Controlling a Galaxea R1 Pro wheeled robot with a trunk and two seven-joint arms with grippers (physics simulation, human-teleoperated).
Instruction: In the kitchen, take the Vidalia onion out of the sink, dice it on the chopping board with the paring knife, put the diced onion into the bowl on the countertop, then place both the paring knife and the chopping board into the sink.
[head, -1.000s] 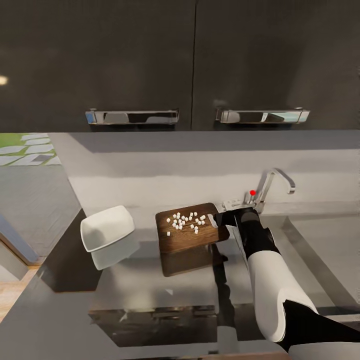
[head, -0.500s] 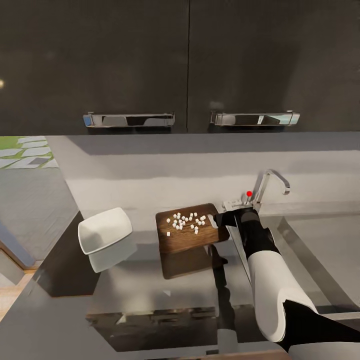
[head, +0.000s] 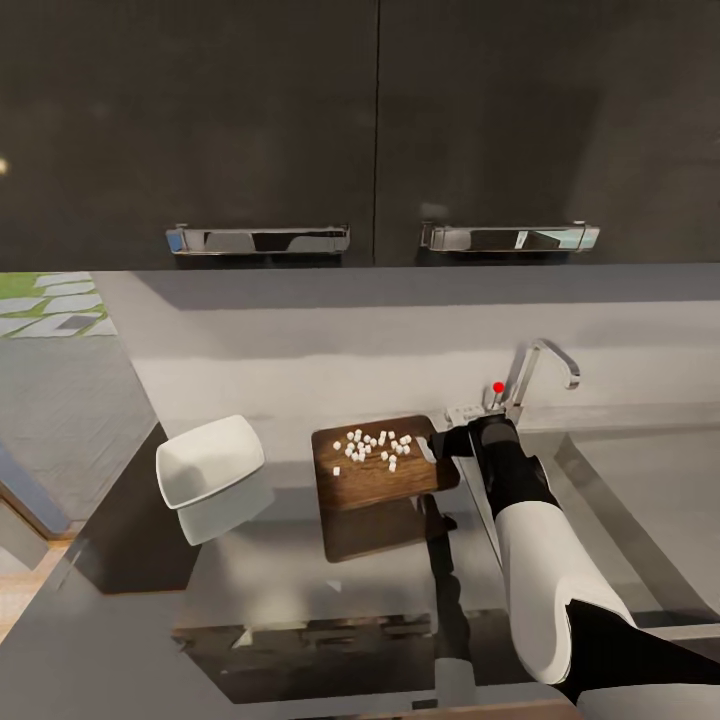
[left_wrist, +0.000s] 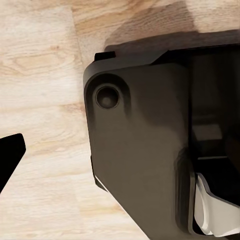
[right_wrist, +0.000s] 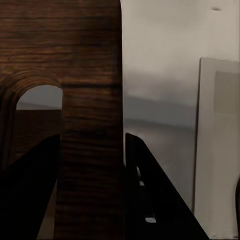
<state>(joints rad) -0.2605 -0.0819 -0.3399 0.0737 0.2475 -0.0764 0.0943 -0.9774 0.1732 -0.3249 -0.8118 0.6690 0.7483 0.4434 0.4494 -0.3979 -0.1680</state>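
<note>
— Where's your right claw?

— My right gripper (head: 447, 441) is at the right end of the chopping board (head: 383, 475), by its handle hole. From my wrist I see the wood grain of the board (right_wrist: 90, 100) standing between my two dark fingers (right_wrist: 150, 195), one on each side of the strip beside the cut-out, so I am clamped on the board itself.

— Is the board flat on the countertop?

— It appears lifted: on the glossy grey countertop (head: 280, 570) there is a darker board-shaped patch just nearer than the board, which I take for its reflection or shadow.

— And the onion?

— Small white diced pieces (head: 372, 447) lie scattered on the far half of the board's top.

— The bowl?

— The white bowl (head: 209, 462) sits to the left of the board, apart from it, tilted with its opening turned up and to the left.

— The sink?

— The sink (head: 640, 500) lies to the right of my arm, with the chrome tap (head: 540, 370) and its red dot at the far edge, just beyond my gripper.

— Your left claw?

— My left wrist camera looks past a dark housing at pale wooden flooring (left_wrist: 45, 100); I cannot tell whether that gripper is open or closed.
</note>
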